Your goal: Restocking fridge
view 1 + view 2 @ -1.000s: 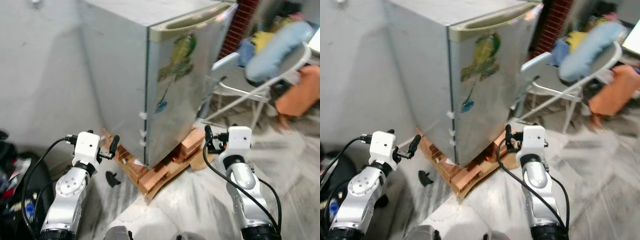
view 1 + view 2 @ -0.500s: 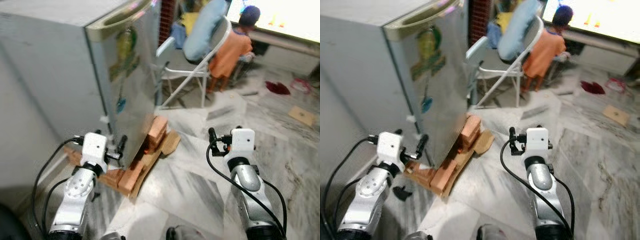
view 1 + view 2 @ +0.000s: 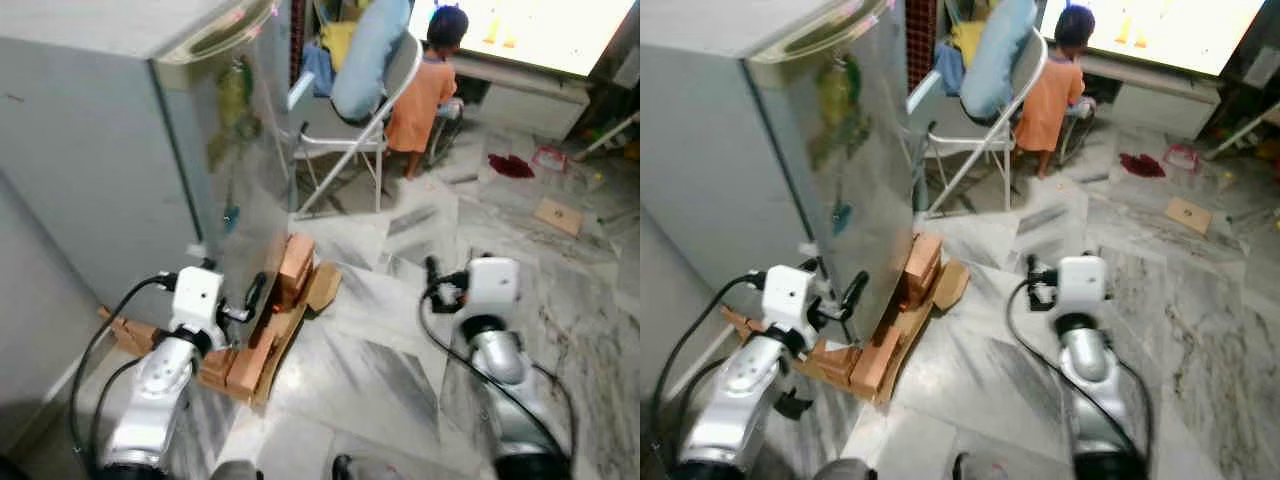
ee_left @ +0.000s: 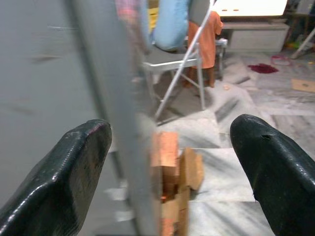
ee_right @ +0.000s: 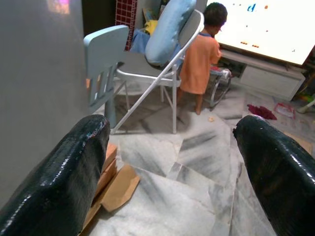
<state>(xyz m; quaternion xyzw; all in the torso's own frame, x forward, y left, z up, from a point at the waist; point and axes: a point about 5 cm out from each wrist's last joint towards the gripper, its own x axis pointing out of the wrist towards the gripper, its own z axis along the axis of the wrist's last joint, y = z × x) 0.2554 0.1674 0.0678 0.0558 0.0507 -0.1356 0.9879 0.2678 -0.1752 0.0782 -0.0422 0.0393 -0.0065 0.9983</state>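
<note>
Two tools: I am holding the left tool (image 3: 257, 292) and the right tool (image 3: 431, 272) out ahead of me, both spread wide and carrying nothing.
View change: I am swinging the head camera round compared with a second ago, so the fridge (image 3: 120, 140) is sliding to my left and more of the room is opening up on my right; the things themselves are not moving.
Fridge: it is standing close on my left on a stack of bricks (image 3: 270, 330), door shut, its front corner sitting between the left tool's fingers (image 4: 74, 172) in the left wrist view.
Meaning for task: I am judging that I am only lining up with the door; opening it is not yet started, and I am carrying no stock.
Room: a folding chair (image 3: 365, 95) and a person in orange (image 3: 420, 85) are standing well apart from me.
Hard to see: the door handle side is blurring with motion, the stickers are unreadable, and the inside is hidden.
</note>
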